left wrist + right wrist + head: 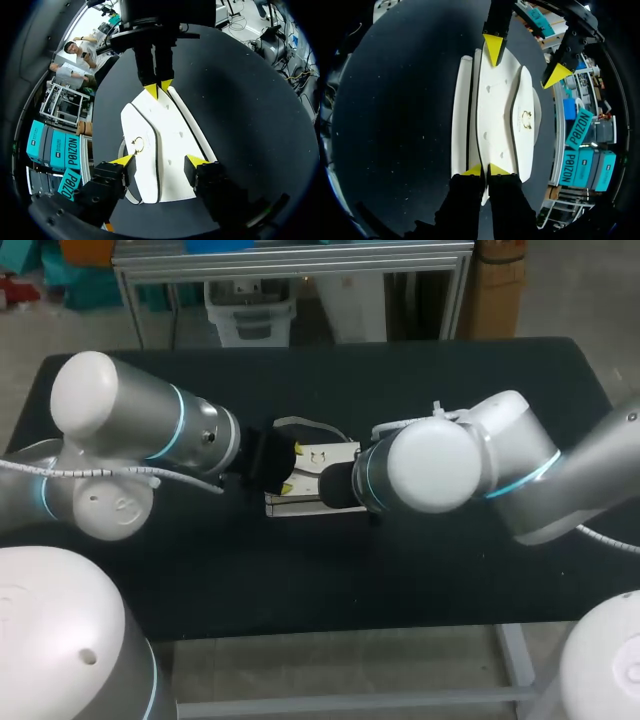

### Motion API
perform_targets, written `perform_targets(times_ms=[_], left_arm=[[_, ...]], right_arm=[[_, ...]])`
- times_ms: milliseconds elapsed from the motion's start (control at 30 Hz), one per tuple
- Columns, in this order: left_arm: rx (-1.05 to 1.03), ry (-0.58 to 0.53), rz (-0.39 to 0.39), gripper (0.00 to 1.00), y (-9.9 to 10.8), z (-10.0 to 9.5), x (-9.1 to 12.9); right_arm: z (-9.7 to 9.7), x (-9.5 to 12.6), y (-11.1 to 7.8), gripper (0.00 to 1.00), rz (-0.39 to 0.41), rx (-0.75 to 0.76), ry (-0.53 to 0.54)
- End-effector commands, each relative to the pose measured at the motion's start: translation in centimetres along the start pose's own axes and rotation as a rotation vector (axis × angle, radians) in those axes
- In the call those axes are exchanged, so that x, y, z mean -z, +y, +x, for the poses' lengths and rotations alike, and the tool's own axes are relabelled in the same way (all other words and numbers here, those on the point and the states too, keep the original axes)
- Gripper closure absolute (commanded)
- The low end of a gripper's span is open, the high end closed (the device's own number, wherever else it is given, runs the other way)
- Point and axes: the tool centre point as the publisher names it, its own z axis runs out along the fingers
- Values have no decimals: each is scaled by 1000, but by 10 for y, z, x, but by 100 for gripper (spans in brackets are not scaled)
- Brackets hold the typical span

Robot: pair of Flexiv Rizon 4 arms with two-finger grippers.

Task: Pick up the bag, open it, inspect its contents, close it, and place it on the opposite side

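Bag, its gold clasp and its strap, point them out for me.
bag (170, 145), left wrist view, middle of the white panel.
clasp (138, 145), left wrist view, gold ring on the flap.
strap (298, 421), head view, top of the loop.

soft, even light from above; the white bag shows bright on the dull black table, a pale sheen on the left arm.
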Motion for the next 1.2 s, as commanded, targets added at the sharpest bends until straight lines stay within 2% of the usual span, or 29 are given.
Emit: perform_targets(times_ms=[33,233,300,367,567,667,733,833,933,967,1033,1100,1200], left_arm=[[-6,-30,20,31,5,2,-10],[-39,-62,15,26,1,2,-17],[-38,-60,18,28,-1,2,-19],[-11,-56,26,32,-2,2,-22],[78,-90,-9,52,-3,-1,-24],[60,-112,-37,50,-4,-2,-27],[52,-132,-71,44,-4,-3,-30],[51,-149,-88,46,-3,-6,-32],[82,-155,-111,58,1,-10,-33],[91,-154,-114,69,2,-12,-33],[117,-162,-116,80,5,-14,-33],[139,-169,-119,100,8,-16,-30],[149,-173,-121,100,10,-18,-26]], right_arm=[[1,-1,0,100,-2,0,-3],[1,-1,0,100,-2,0,-3],[1,-1,0,100,-2,0,-3],[1,-1,0,100,-2,0,-3],[1,-1,0,100,-2,0,-3],[1,-1,0,100,-2,0,-3],[1,-1,0,100,-2,0,-3],[1,-1,0,100,-2,0,-3],[1,-1,0,100,-2,0,-3],[1,-1,0,100,-2,0,-3],[1,-1,0,100,-2,0,-3],[1,-1,0,100,-2,0,-3],[1,-1,0,100,-2,0,-3]])
